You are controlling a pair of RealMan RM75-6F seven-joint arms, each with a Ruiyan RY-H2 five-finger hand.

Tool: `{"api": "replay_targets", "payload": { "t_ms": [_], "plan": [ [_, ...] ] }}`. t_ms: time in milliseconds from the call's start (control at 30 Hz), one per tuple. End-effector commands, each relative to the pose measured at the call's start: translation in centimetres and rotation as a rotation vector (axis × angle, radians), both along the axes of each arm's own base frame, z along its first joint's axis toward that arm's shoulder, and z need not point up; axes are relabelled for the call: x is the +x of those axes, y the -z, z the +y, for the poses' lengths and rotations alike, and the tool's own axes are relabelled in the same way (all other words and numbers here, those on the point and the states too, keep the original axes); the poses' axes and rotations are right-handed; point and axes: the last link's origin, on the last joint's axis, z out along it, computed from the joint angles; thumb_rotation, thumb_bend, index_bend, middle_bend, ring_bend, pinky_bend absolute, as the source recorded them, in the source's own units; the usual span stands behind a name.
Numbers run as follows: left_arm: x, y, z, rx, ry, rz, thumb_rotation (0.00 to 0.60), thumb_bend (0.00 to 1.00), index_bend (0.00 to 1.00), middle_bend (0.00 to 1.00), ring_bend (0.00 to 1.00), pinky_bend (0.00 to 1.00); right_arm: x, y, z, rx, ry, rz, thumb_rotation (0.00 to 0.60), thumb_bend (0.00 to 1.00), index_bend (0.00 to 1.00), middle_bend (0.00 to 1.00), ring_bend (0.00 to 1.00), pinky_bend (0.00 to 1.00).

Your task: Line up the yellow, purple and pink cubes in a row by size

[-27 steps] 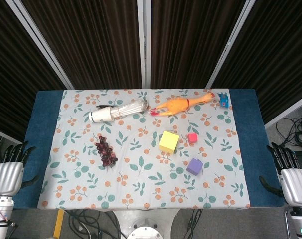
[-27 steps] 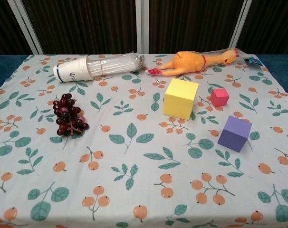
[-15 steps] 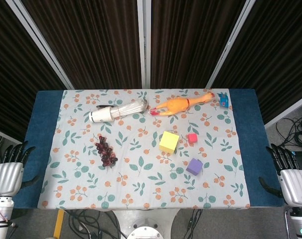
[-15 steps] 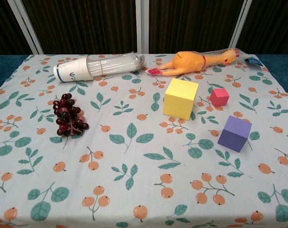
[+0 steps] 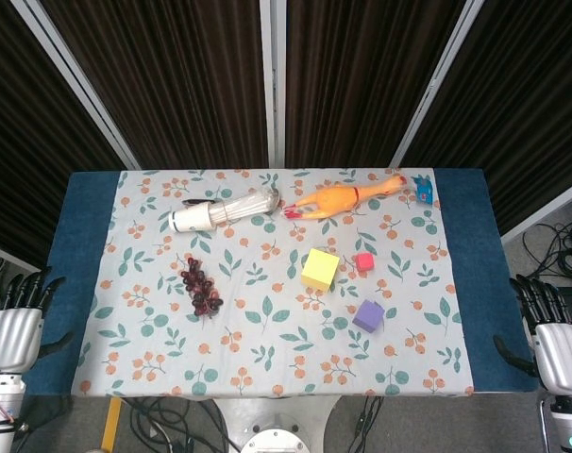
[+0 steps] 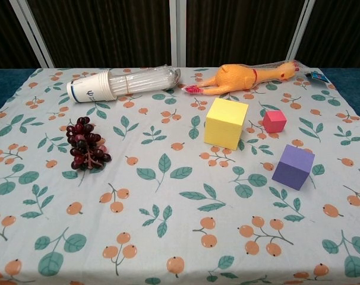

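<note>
Nothing is in hand yet — the job looks to be at its very start. The left hand (image 5: 14, 335) hangs off the table's (image 5: 78, 245) near left corner and the right hand (image 5: 560, 351) off its near right corner; both hold nothing, fingers pointing up and slightly apart. The three cubes sit in the right half of the flowered cloth (image 6: 168, 237), apart from one another and not in a row: the yellow cube (image 6: 226, 123), the largest, is near the middle; the pink cube (image 6: 274, 121), the smallest, lies just to its right; the purple cube (image 6: 293, 167), middling in size, is closer to the near edge. A rubber chicken (image 6: 245, 78) and a sleeve of paper cups (image 6: 117, 84) lie along the far edge, and a bunch of grapes (image 6: 85, 144) sits in the left half, well clear of the cubes. The likely next move is for the right hand to reach in for the purple cube — the one most out of line.
</note>
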Motion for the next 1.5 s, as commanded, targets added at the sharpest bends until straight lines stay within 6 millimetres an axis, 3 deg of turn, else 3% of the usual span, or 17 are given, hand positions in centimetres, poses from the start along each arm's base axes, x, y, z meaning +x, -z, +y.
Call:
{"api": "replay_targets", "payload": {
  "t_ms": [33,233,467,600,767,1067,1500],
  "plan": [
    [0.0,0.0,0.0,0.000,0.000,0.000,0.600,0.16,0.23,0.16,0.10,0.05,1.2,1.3,-1.0,0.035,0.001,-0.020,0.600,0.18,0.00,0.10,0.00,0.00],
    [-0.2,0.1,-0.3,-0.001,-0.004,-0.008,0.600,0.16,0.23,0.16,0.10,0.05,5.1,4.2,-4.7,0.116,-0.051,-0.046,0.600,0.18,0.00,0.11,0.00,0.00],
    [-0.7,0.2,-0.7,-0.005,-0.016,-0.018,0.600,0.16,0.23,0.16,0.10,0.06,9.3,8.9,-8.8,0.257,-0.044,-0.121,0.600,0.14,0.00,0.13,0.00,0.00],
    [-0.9,0.2,-0.8,-0.004,-0.015,-0.022,0.600,0.16,0.23,0.16,0.10,0.05,11.2,10.9,-10.7,0.285,-0.042,-0.119,0.600,0.08,0.00,0.13,0.00,0.00],
    [-1.0,0.3,-0.9,-0.008,-0.017,-0.025,0.600,0.16,0.23,0.16,0.10,0.05,13.3,13.9,-12.7,0.336,-0.023,-0.114,0.600,0.08,0.00,0.14,0.00,0.00],
    [-1.5,0.5,-0.9,-0.017,-0.028,-0.028,0.600,0.16,0.23,0.16,0.10,0.05,15.2,18.5,-15.0,0.403,0.041,-0.119,0.600,0.13,0.00,0.14,0.00,0.00],
    [-2.0,0.7,-0.6,-0.032,-0.035,-0.027,0.600,0.16,0.23,0.16,0.10,0.05,16.6,21.8,-17.4,0.432,0.089,-0.120,0.600,0.15,0.00,0.14,0.00,0.00]
  ]
}}
